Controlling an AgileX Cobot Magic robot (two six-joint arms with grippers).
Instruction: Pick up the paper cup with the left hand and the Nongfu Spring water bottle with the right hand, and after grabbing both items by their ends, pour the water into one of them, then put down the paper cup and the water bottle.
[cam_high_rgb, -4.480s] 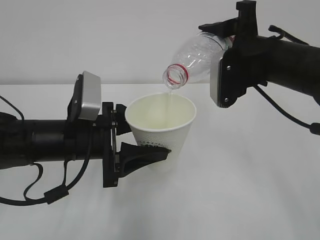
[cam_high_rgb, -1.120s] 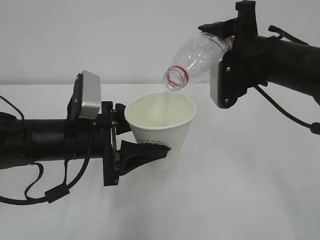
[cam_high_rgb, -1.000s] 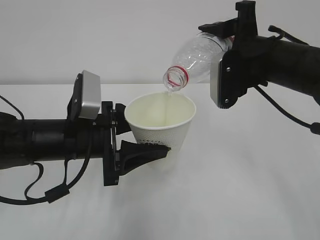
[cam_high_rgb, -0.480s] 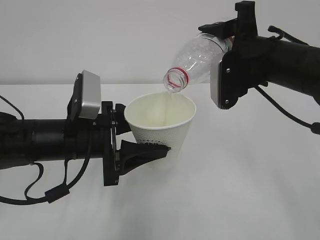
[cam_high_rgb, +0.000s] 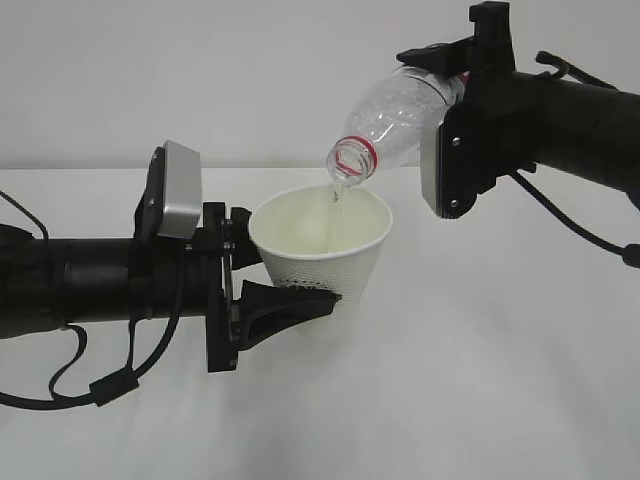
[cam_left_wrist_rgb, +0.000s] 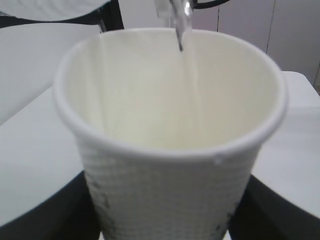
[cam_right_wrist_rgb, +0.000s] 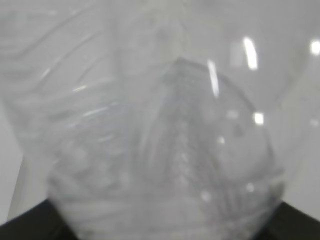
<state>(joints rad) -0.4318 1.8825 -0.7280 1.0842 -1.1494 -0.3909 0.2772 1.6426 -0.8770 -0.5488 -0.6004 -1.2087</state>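
plainer now, the water (cam_left_wrist_rgb: 181, 35) (clear thread) enters the dimpled paper cup (cam_high_rgb: 322, 262).

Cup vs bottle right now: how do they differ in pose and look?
The paper cup stands upright, mouth up; the Nongfu Spring water bottle is tipped neck-down over it. The cup is opaque white with a cream inside; the bottle is clear with a red neck ring. Both are held off the table, each in its own gripper.
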